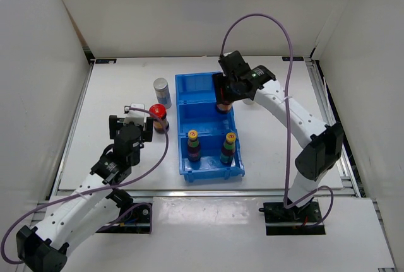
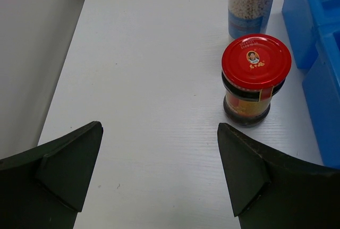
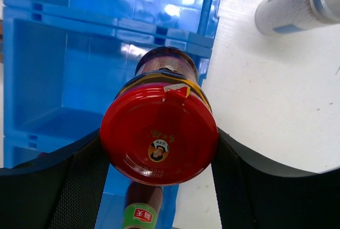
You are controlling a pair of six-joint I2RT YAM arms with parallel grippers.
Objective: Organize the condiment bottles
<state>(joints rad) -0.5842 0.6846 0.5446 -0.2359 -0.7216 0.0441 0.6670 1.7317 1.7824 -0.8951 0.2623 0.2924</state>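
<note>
"The right hand [image 1: 224, 95] pinches a red-capped jar [image 3: 159, 141] over the blue bin [image 1: 182, 127], upper middle of frame, close by its right wall."

"It could clip that wall and tip. Meanwhile the left hand [image 2: 159, 128] hangs spread."

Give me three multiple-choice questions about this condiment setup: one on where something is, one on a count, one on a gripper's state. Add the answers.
1. Where do the two yellow-capped bottles stand?
A) nearest compartment of the blue bin
B) outside the bin
C) its farthest compartment

2. How many red-capped jars show?
A) one
B) two
C) three

3. How is the left gripper?
A) shut on a jar
B) shut on nothing
C) open, holding nothing

Answers:
1 A: both stand upright side by side in the bin's near compartment.
2 B: one stands on the table left of the bin, and the right gripper clamps the other.
3 C: its fingers are spread with bare table between them, and the jar stands ahead of them.
</note>
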